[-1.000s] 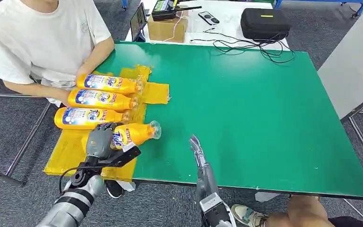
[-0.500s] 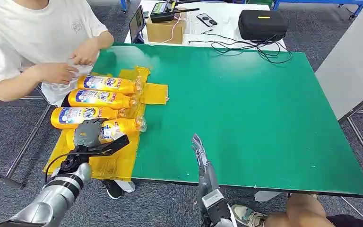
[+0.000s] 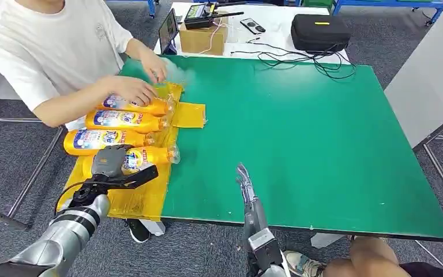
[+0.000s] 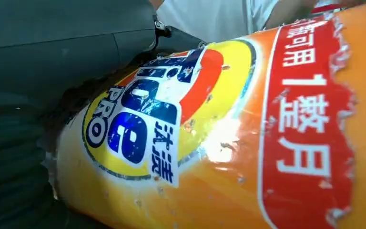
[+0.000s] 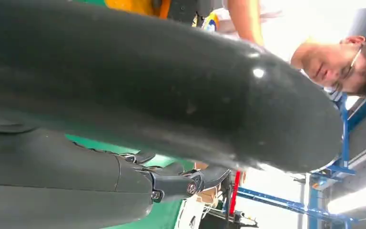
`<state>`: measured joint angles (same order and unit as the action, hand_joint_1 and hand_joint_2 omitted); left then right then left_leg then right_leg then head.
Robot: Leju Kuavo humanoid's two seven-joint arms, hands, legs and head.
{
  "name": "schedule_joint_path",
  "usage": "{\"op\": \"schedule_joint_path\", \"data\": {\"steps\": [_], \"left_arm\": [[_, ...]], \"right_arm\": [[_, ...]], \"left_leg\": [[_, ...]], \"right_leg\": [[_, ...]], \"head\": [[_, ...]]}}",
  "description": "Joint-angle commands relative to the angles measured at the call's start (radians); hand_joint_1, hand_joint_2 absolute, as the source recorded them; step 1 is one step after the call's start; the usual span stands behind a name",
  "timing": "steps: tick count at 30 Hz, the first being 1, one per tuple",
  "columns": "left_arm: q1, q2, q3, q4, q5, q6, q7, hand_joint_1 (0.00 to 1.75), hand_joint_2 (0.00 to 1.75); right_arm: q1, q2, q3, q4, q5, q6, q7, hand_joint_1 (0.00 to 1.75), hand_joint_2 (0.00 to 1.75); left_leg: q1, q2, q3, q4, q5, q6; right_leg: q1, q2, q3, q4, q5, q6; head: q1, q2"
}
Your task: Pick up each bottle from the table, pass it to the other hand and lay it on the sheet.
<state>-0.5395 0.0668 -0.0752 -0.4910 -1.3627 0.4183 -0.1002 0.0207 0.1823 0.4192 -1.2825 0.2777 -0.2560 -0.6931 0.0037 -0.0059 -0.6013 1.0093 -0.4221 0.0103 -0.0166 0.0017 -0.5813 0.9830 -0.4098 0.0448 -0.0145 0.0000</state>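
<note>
The left hand (image 3: 111,161) grips the nearest orange bottle (image 3: 150,155), which lies on the yellow sheet (image 3: 141,199) at the left side of the green surface (image 3: 300,133). Three more bottles (image 3: 107,139) lie in a row beside it; a person's hand (image 3: 128,89) rests on the farthest. The right hand (image 3: 243,179) holds nothing, fingers straight above the surface's near edge.

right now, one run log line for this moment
left hand: holds bottle on sheet | right hand: open | person's hand: on far bottle
</note>
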Motion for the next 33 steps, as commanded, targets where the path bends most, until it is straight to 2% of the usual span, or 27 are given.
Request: {"op": "schedule_joint_path", "data": {"steps": [1,5,7,10,11,14,17,18,20,21,22,23,25,26,28,33], "left_arm": [[0.056,0.009,-0.008,0.082,0.13,-0.287,-0.234,0.0,1.75],[0.069,0.027,-0.059,0.042,0.164,-0.355,-0.326,0.0,1.75],[0.077,0.049,-0.103,-0.003,0.19,-0.411,-0.385,0.0,1.75],[0.068,0.07,-0.157,-0.059,0.225,-0.487,-0.393,0.0,1.75],[0.067,0.084,-0.188,-0.086,0.242,-0.523,-0.406,0.0,1.75],[0.083,0.106,-0.237,-0.161,0.334,-0.571,-0.422,0.0,1.75],[0.149,0.102,-0.255,-0.305,0.493,-0.556,-0.441,0.0,1.75],[0.171,0.091,-0.249,-0.349,0.528,-0.534,-0.443,0.0,1.75],[0.217,0.044,-0.22,-0.453,0.588,-0.433,-0.453,0.0,1.75],[0.255,-0.028,-0.172,-0.54,0.634,-0.299,-0.494,0.0,1.75],[0.262,-0.09,-0.158,-0.609,0.71,-0.334,-0.434,0.0,1.75],[0.256,-0.098,-0.183,-0.646,0.714,-0.347,-0.387,0.0,1.75],[0.236,-0.155,-0.175,-0.698,0.804,-0.326,-0.39,0.0,1.75],[0.231,-0.154,-0.187,-0.706,0.81,-0.324,-0.373,0.0,1.75],[0.212,-0.217,-0.153,-0.72,0.976,-0.364,-0.364,0.0,1.75],[0.216,-0.271,-0.155,-0.738,1.113,-0.334,-0.362,0.0,1.75]], "right_arm": [[-0.058,-0.031,0.006,0.067,-0.037,-0.001,-0.005,0.0,0.0],[-0.068,-0.045,0.025,0.07,-0.061,-0.003,-0.005,0.0,0.0],[-0.07,-0.053,0.037,0.068,-0.068,-0.009,-0.005,0.0,0.0],[-0.087,-0.05,0.042,0.084,-0.075,-0.011,-0.005,0.0,0.0],[-0.091,-0.047,0.04,0.089,-0.072,-0.007,-0.005,0.0,0.0],[-0.098,-0.049,0.042,0.1,-0.065,-0.003,-0.005,0.0,0.0],[-0.101,-0.056,0.051,0.097,-0.057,-0.007,-0.005,0.0,0.0],[-0.098,-0.055,0.047,0.093,-0.06,-0.006,-0.005,0.0,0.0],[-0.092,-0.05,0.041,0.095,-0.047,0.005,-0.005,0.0,0.0],[-0.086,-0.041,0.036,0.101,-0.03,0.017,-0.005,0.0,0.0],[-0.077,-0.028,0.024,0.108,-0.006,0.019,-0.005,0.0,0.0],[-0.071,-0.022,0.018,0.104,0.004,0.022,-0.005,0.0,0.0],[-0.062,-0.015,0.016,0.092,0.026,0.01,-0.005,0.0,0.0],[-0.061,-0.013,0.013,0.092,0.029,0.013,-0.005,0.0,0.0],[-0.061,-0.003,0.001,0.085,0.038,-0.016,-0.005,0.0,0.0],[-0.064,-0.001,0.0,0.085,0.037,-0.052,-0.005,0.0,0.0]], "left_leg": [[0.0,0.003,0.003,-0.002,0.0,0.0],[0.0,0.005,0.004,-0.003,-0.001,0.0],[-0.001,-0.004,0.006,-0.002,0.0,0.0],[0.0,-0.006,0.007,-0.002,0.0,0.0],[-0.001,-0.012,0.009,-0.001,-0.001,0.0],[-0.001,-0.008,0.009,-0.002,-0.002,0.0],[-0.001,-0.008,0.01,-0.003,-0.002,0.001],[-0.001,-0.006,0.01,-0.003,-0.002,0.001],[-0.001,-0.011,0.01,-0.001,-0.002,0.001],[-0.002,-0.012,0.011,-0.001,-0.002,0.002],[-0.001,-0.011,0.009,-0.002,-0.002,0.001],[-0.001,-0.016,0.007,-0.001,-0.002,0.002],[-0.001,-0.017,0.0,0.001,-0.001,0.002],[0.0,-0.019,-0.004,0.003,-0.002,0.002],[0.0,-0.017,-0.007,0.003,-0.001,0.003],[-0.001,-0.013,-0.008,0.002,-0.002,0.002]], "right_leg": [[0.0,0.002,0.002,-0.001,0.0,-0.001],[0.001,0.006,0.003,-0.003,0.001,-0.002],[-0.001,-0.001,0.007,-0.001,-0.002,-0.001],[0.0,-0.003,0.006,-0.002,-0.003,-0.002],[-0.001,-0.007,0.006,-0.001,-0.007,-0.002],[0.0,-0.005,0.001,-0.002,-0.007,-0.004],[-0.001,-0.006,0.012,-0.002,-0.004,-0.002],[0.0,-0.004,0.011,-0.003,-0.004,-0.003],[-0.001,-0.008,0.013,-0.001,-0.006,-0.002],[-0.001,-0.01,0.013,-0.001,-0.006,-0.001],[-0.001,-0.01,0.012,-0.002,-0.006,-0.002],[-0.001,-0.013,0.011,-0.002,-0.007,-0.001],[-0.001,-0.015,0.004,0.0,-0.007,0.0],[0.0,-0.017,0.001,0.001,-0.007,-0.001],[0.0,-0.014,-0.002,-0.001,-0.006,0.0],[-0.001,-0.012,-0.004,-0.001,-0.005,0.001]], "head": [[0.0,0.0],[0.0,0.0],[0.0,0.0],[0.0,0.0],[0.0,0.0],[0.0,0.0],[0.0,0.0],[0.0,0.0],[0.0,0.0],[0.0,0.0],[0.0,0.0],[0.0,0.0],[0.0,0.0],[0.0,0.0],[0.001,0.0],[0.0,0.0]]}}
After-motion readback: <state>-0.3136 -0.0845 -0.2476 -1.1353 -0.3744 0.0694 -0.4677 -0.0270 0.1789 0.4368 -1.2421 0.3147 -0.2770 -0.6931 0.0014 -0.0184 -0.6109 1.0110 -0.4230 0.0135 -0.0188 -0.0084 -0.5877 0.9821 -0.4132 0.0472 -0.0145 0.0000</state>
